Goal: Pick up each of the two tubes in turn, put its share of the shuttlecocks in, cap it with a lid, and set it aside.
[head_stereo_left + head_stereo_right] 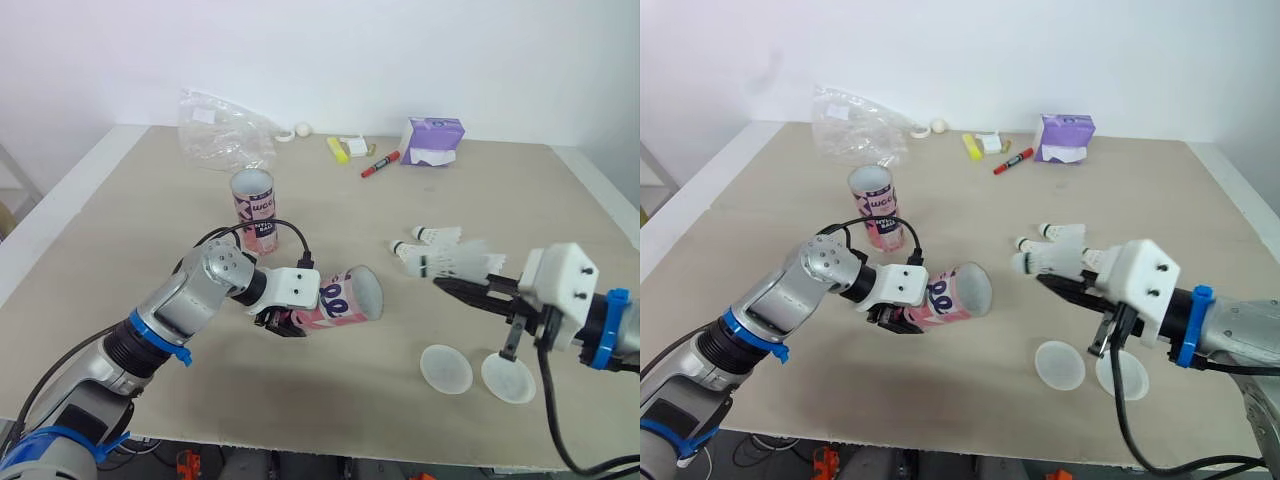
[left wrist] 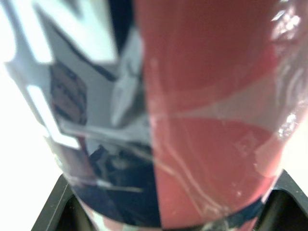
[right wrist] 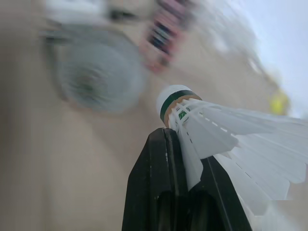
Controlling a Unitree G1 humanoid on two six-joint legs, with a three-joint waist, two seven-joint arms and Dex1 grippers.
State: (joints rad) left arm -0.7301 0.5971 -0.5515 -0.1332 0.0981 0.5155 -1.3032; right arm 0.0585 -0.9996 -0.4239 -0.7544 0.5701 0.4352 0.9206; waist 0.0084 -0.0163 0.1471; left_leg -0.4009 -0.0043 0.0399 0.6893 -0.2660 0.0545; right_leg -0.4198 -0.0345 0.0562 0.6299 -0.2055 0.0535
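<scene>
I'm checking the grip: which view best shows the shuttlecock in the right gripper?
The right wrist view: the shuttlecock is close up, its feathers pinched in the right gripper. Both eye views show it small, beside loose shuttlecocks. The left wrist view looks at the held tube.

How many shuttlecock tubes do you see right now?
2. The held tube is on its side in the left hand; the standing tube is upright on the table beyond it.
</scene>
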